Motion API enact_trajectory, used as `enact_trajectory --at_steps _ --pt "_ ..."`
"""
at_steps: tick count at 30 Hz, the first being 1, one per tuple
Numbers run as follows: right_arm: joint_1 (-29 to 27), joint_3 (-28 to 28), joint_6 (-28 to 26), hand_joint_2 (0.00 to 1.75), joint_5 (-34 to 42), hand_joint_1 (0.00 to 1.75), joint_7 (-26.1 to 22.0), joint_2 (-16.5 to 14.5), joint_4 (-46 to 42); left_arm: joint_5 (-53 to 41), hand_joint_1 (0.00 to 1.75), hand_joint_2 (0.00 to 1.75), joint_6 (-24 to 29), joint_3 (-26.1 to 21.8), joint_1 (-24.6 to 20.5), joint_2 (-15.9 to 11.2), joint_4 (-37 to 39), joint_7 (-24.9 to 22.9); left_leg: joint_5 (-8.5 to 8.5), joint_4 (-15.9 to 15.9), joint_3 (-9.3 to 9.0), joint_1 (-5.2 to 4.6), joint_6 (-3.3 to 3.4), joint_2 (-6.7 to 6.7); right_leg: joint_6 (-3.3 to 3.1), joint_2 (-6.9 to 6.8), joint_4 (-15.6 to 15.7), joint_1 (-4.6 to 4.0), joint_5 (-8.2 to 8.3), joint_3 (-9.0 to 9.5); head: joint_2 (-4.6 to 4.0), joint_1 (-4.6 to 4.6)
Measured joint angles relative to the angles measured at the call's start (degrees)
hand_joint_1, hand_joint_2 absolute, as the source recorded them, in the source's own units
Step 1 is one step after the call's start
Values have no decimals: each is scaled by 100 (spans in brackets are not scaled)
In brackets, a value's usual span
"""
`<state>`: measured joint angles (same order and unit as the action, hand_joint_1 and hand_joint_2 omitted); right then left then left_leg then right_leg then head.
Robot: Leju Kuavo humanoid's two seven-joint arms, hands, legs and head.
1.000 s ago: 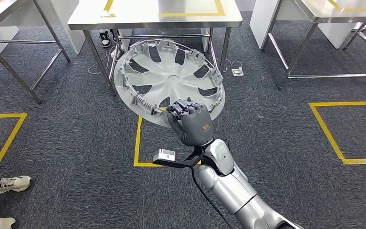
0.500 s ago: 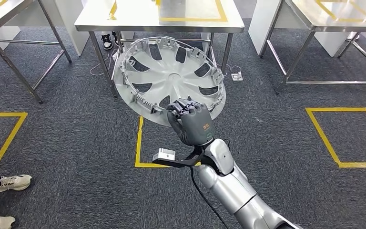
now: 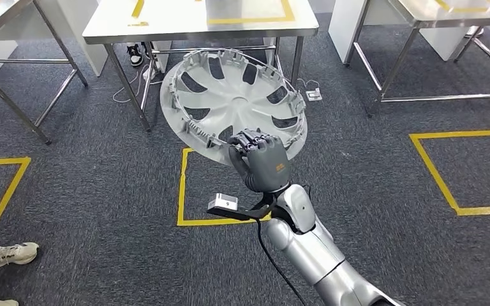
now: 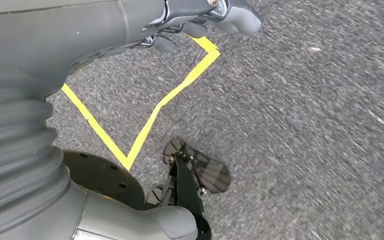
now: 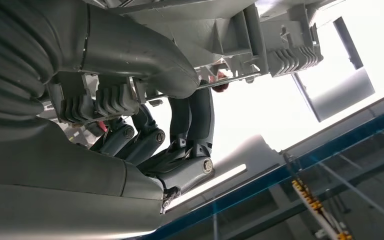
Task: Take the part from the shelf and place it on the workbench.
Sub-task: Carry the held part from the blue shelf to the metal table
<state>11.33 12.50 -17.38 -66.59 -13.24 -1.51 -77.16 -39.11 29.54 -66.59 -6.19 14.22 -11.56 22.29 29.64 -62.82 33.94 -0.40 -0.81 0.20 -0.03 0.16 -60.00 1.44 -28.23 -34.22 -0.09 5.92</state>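
Midway through the carry, the right hand (image 3: 263,164) gripped the hubcap (image 3: 235,102) by its near rim, held over the carpet short of the workbench (image 3: 102,29); next came lifting it onto the top.

Even, bright indoor light falls from overhead in the head view, with faint, soft shadows on the carpet (image 3: 89,191) and pale glare on the steel counter (image 3: 191,29) beyond the fingers (image 3: 250,141). The left wrist view is streaked with motion blur across the carpet. In the right wrist view, a blown-out white glow behind the fingers (image 5: 190,120) leaves them dark, near silhouette.
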Motion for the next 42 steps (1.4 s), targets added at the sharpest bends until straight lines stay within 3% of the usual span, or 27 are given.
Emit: enact_trajectory --at_steps 3,5,6,8,9,11,13,14,16,18,20,21,22,24,25,26,29,31,34,36,37,38,40,41,42 --pt "-3 -17 -7 175 -9 175 -8 -18 -1 -9 0 175 9 1 1 0 2 -4 292 -947 590 39 -87 -7 -66 20 6 11 -110 134 1 -33" --pt "-15 -20 -3 175 -12 175 -7 -21 0 -12 0 175 23 1 13 -1 2 -8 331 -1247 903 57 -111 -7 -66 41 6 13 -210 250 1 -35" --pt "-20 -22 -1 175 -12 175 -7 -22 1 -14 0 175 30 1 17 -1 2 -10 200 -1108 921 60 -111 -7 -55 52 6 17 -265 325 1 -36" --pt "-23 -26 -1 175 -15 175 -8 -28 0 -19 0 175 35 1 24 -1 2 -11 -310 -401 743 61 -79 -9 -17 67 13 27 -386 472 1 -47" --pt "-22 -27 -3 175 -17 175 -10 -33 0 -22 0 175 36 1 27 -2 2 -13 -482 -82 651 48 -57 -11 11 74 21 27 -439 534 0 -68" --pt "-14 -31 -7 175 -20 175 -17 -42 -2 -42 0 175 36 4 28 -2 3 -21 -626 224 549 18 11 -16 85 89 55 22 -505 604 0 -108" --pt "-10 -37 -6 175 -13 175 -20 -44 -5 -69 0 175 36 7 23 -1 4 -33 -572 258 474 9 97 -20 165 93 46 15 -483 634 1 -116" --pt "-14 -40 -3 175 -9 175 -21 -44 -6 -80 0 175 36 8 23 0 4 -37 -557 290 421 16 143 -24 186 80 -63 14 -443 602 1 -111" --pt "-13 -48 0 175 -5 175 -25 -45 -6 -101 0 175 36 8 17 1 4 -32 -490 332 296 24 227 -33 196 47 -569 13 -453 308 1 -101" --pt "-14 -62 -2 175 -2 175 -28 -46 -6 -115 0 175 33 9 16 1 4 -26 -384 344 184 8 282 -37 196 32 -1237 -3 -692 -167 1 -97" --pt "-34 -87 0 175 8 175 -24 -46 -6 -119 0 175 29 10 24 1 4 -26 -260 343 43 -12 297 -50 203 31 -1517 -22 -908 -523 1 -97" --pt "-48 -101 3 175 14 175 -21 -46 -6 -119 0 175 26 10 28 1 4 -26 -192 343 -46 -19 294 -58 196 30 -1412 -31 -860 -587 1 -98" --pt "-62 -112 5 175 20 175 -25 -46 -6 -119 0 175 23 10 31 1 4 -27 -120 342 -144 -24 284 -63 184 28 -1145 -41 -668 -574 1 -97" --pt "-85 -125 5 175 29 175 -45 -46 -2 -119 0 175 19 10 37 1 6 -33 30 330 -295 -32 249 -61 138 1 -435 -73 -48 -467 1 -114" --pt "-95 -127 6 175 31 175 -59 -46 2 -119 0 175 18 10 33 0 7 -39 94 325 -340 -37 221 -60 110 -11 -190 -99 166 -425 1 -125" --pt "-106 -128 5 175 33 175 -72 -47 4 -119 0 175 17 10 31 -2 8 -45 141 326 -363 -38 189 -58 74 -19 -59 -122 295 -402 1 -136" --pt "-130 -134 10 175 51 175 -78 -57 0 -108 0 175 17 10 22 -12 6 -77 179 277 -440 -37 87 -53 -39 3 14 -119 263 -274 1 -144" --pt "-144 -140 11 175 54 175 -80 -88 -1 -90 0 175 22 10 17 -16 6 -102 200 -107 -256 -26 29 -49 -98 14 55 -82 196 -125 1 -157" --pt "-146 -141 34 175 16 175 -102 -170 -2 -66 0 175 30 9 21 -21 6 -129 488 -1067 451 33 -67 -47 -128 21 71 -57 20 93 1 -168" --pt "-159 -140 65 175 -2 175 -103 -217 -2 -53 0 175 34 8 35 -31 6 -147 652 -1176 747 56 -103 -46 -114 34 73 -35 -138 293 1 -169" --pt "-164 -139 74 175 -5 175 -102 -240 -2 -44 0 175 36 8 42 -37 6 -156 566 -987 781 60 -108 -46 -98 38 74 -20 -221 406 1 -169" --pt "-165 -139 78 175 -9 175 -101 -263 -2 -34 0 175 36 8 49 -43 6 -162 315 -676 756 62 -110 -46 -76 39 77 -5 -304 517 1 -169" --pt "-160 -130 84 175 -23 175 -104 -311 -1 -17 0 175 36 8 73 -49 8 -178 -399 -12 691 53 -77 -37 -9 52 81 4 -464 680 1 -197" --pt "-154 -122 88 175 -33 175 -106 -336 -1 -11 0 175 36 8 84 -52 9 -188 -650 184 660 43 -43 -33 33 61 106 0 -531 731 1 -213" --pt "-150 -114 94 175 -41 175 -106 -358 -2 -3 0 175 36 7 90 -55 10 -199 -770 282 641 37 2 -28 79 72 112 -9 -558 771 1 -225"
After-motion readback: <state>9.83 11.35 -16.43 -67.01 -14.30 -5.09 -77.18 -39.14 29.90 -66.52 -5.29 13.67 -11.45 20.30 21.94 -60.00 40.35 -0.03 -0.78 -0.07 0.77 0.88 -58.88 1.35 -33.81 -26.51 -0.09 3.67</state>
